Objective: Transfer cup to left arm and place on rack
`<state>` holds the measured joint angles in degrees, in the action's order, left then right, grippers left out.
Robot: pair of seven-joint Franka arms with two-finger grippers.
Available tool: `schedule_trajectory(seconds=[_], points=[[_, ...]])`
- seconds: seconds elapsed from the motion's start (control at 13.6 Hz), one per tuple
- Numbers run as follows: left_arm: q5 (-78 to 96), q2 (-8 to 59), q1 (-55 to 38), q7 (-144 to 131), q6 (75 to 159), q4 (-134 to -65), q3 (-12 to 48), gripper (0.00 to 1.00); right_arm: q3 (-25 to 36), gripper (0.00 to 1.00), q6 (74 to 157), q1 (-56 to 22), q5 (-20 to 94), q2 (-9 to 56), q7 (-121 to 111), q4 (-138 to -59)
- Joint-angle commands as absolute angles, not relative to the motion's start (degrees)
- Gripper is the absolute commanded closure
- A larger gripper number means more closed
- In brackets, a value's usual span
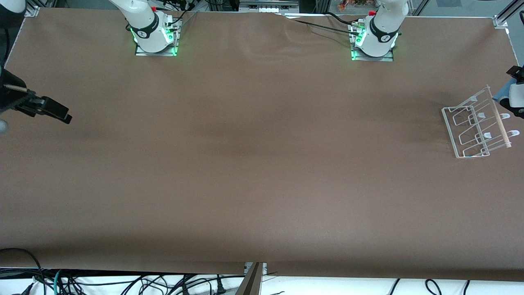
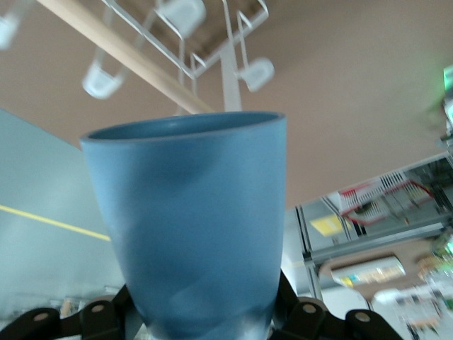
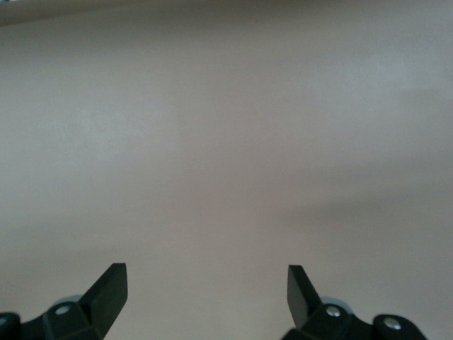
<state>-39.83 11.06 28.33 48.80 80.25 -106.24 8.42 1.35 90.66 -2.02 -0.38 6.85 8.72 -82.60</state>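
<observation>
The light-blue cup fills the left wrist view, gripped near its base between the black fingers of my left gripper. In the front view only a sliver of the cup shows at the picture's edge, held by the left gripper in the air just past the rack's dowel side. The white wire rack with its wooden dowel stands at the left arm's end of the table; it also shows in the left wrist view. My right gripper is open and empty over the right arm's end.
The brown table stretches between the two arm bases. Cables lie below the table's front edge. The table's edge and a grey floor with a yellow line show beside the cup.
</observation>
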Motion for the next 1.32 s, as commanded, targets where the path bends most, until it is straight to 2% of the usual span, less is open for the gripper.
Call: schedule_trajectory(seconds=[0.0, 0.29, 0.66, 1.25], points=[[-44.72, 15.54, 26.64, 42.92, 70.53, -104.15, 9.32, 1.00, 0.62, 0.00, 91.41, -1.32, -1.23, 4.39, 0.64, -85.87], [-45.18, 22.48, 22.25, 38.16, 61.80, -100.64, 9.32, 1.00, 0.62, 0.00, 90.18, -1.23, -1.75, 3.60, 0.26, -85.96], [-48.07, 30.57, 20.22, 38.14, 57.14, -96.07, 9.14, 1.00, 0.88, 0.00, 88.59, -1.49, -2.28, 6.24, 0.09, -83.41], [-49.66, 34.80, 18.81, 37.62, 54.32, -95.71, 9.05, 1.00, 0.70, 0.00, 88.77, -1.76, -2.20, 6.50, 0.09, -83.41]])
